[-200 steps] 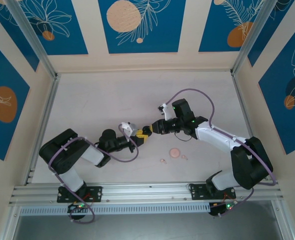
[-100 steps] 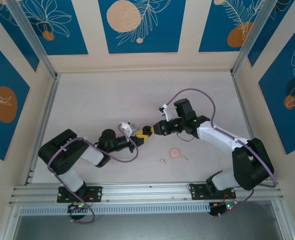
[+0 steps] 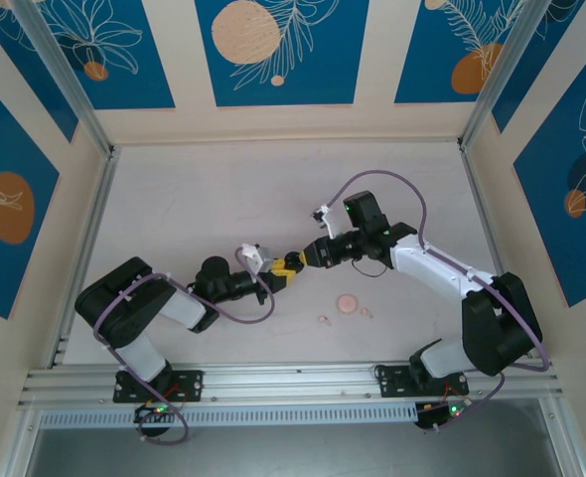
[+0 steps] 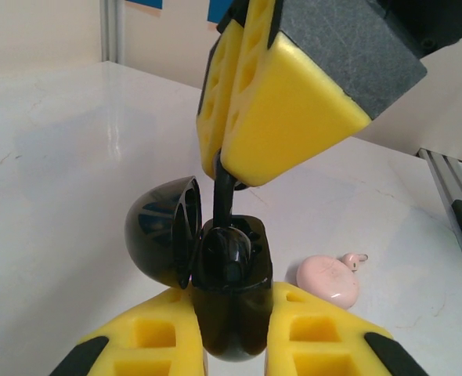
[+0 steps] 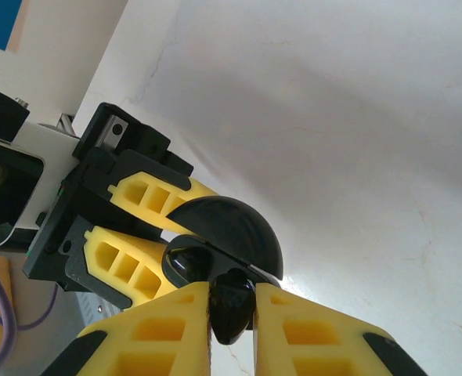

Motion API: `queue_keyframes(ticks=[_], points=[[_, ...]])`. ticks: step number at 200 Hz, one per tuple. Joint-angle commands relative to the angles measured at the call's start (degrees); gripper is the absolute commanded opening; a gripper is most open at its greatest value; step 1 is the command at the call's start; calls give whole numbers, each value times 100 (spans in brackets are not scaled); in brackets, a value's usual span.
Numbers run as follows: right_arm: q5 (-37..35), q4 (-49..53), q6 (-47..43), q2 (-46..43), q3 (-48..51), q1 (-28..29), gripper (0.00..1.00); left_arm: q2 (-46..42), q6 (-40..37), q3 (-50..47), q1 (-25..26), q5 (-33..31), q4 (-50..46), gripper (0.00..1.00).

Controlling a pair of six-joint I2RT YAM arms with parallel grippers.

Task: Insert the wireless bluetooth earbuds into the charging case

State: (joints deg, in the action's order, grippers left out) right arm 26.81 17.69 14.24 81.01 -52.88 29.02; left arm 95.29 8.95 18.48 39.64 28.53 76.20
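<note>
Since the right end effector (image 5: 231,317) is pinched tight on a black earbud (image 5: 231,307) and poking it down into the open black charging case (image 4: 229,313), which the left end effector (image 4: 231,345) has squeezed between its yellow pads (image 4: 141,341) mid-worktop, alignment looks like the thing to sweat.

The earbud goes in stem-up, and the grip is on that skinny stem. My guess is it could pivot and catch on the socket rim instead of seating. Push harder and the slick case might twist or squirt out of the left grip. The domed lid (image 4: 162,231) hangs open right beside the incoming finger, so a sideways nudge could knock it shut on the bud.

Material-wise, the case and bud are glossy hard black plastic, all rounded, with no flat faces to grab. The pads are blocky yellow with cut-out pockets. A smooth pale pink case (image 4: 329,280) like a pebble sits on the worktop (image 4: 51,172), with a tiny pink earbud (image 4: 355,258) just beside it. The worktop is pale with a slight sheen, so anything dropped will probably skate.
</note>
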Motion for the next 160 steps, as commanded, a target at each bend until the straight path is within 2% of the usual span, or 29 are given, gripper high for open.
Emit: queue_keyframes(ticks=[1,44,114,160], points=[[378,515,-456,98,-267,52,18,-202,-138,130,57,275,444,10],[553,771,-624,-81,-357,52,18,-238,-373,52,62,146,439,10],[289,748,-589,-87,-388,120,18,-278,-460,15,62,133,440,10],[-94,773,-451,-76,-416,157,32,-301,-422,9,61,134,436,10]])
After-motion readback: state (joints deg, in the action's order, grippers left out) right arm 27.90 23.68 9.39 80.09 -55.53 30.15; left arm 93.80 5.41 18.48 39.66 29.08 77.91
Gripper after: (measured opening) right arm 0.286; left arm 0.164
